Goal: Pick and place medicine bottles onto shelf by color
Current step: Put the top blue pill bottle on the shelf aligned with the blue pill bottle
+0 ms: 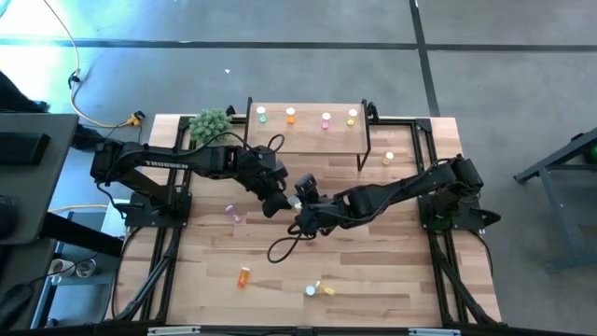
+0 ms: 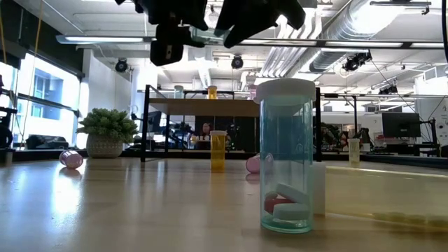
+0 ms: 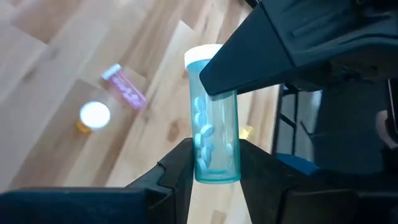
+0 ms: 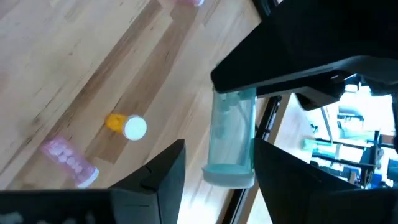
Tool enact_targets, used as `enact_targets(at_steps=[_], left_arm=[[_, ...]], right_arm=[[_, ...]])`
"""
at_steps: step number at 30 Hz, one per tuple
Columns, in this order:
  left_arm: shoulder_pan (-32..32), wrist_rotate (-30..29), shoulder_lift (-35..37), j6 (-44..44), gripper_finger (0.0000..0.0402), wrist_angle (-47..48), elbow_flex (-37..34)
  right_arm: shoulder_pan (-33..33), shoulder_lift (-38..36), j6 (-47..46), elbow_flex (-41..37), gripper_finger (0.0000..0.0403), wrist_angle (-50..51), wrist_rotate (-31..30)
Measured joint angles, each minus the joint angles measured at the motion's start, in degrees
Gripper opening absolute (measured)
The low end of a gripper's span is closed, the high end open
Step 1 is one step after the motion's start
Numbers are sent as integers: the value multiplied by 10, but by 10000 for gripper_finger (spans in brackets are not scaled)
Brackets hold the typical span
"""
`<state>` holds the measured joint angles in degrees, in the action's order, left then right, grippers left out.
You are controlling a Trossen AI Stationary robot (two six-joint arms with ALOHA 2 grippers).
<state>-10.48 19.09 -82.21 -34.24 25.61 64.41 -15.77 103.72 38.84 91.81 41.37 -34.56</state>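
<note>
A green medicine bottle (image 3: 214, 124) with a white cap hangs in the air above the middle of the table, between my two grippers. My left gripper (image 1: 278, 198) is shut on its bottom end. My right gripper (image 4: 217, 165) stands open, its fingers on either side of the cap end (image 4: 229, 176), with a gap showing beside the cap. The shelf (image 1: 308, 138) stands at the table's far edge, with green (image 1: 262, 115), orange (image 1: 291, 115), pink (image 1: 326, 119) and yellow (image 1: 352, 116) bottles upright on it. My left gripper pinches the green bottle's bottom end (image 3: 217, 174) between its two fingers (image 3: 177, 171). The bottle sticks out past the fingertips, cap end away from the gripper. It is lifted clear of the table.
Loose bottles lie on the table: pink (image 1: 233, 213) below the left arm, orange (image 1: 243, 276) toward the near edge, a green one (image 2: 285, 157) upright by a yellow one (image 1: 328, 289), another yellow (image 1: 388, 159) right of the shelf. A green plant (image 1: 211, 122) stands left of the shelf.
</note>
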Motion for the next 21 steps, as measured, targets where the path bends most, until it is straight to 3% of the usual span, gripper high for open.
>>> enact_targets(at_steps=[6, 21], left_arm=[[0, -69, 0, 24, 105, 2, 0], [0, -167, 0, 72, 105, 1, 0]], right_arm=[[0, -1, -15, 0, 176, 25, -59], [33, -69, -68, 0, 177, 62, -101]])
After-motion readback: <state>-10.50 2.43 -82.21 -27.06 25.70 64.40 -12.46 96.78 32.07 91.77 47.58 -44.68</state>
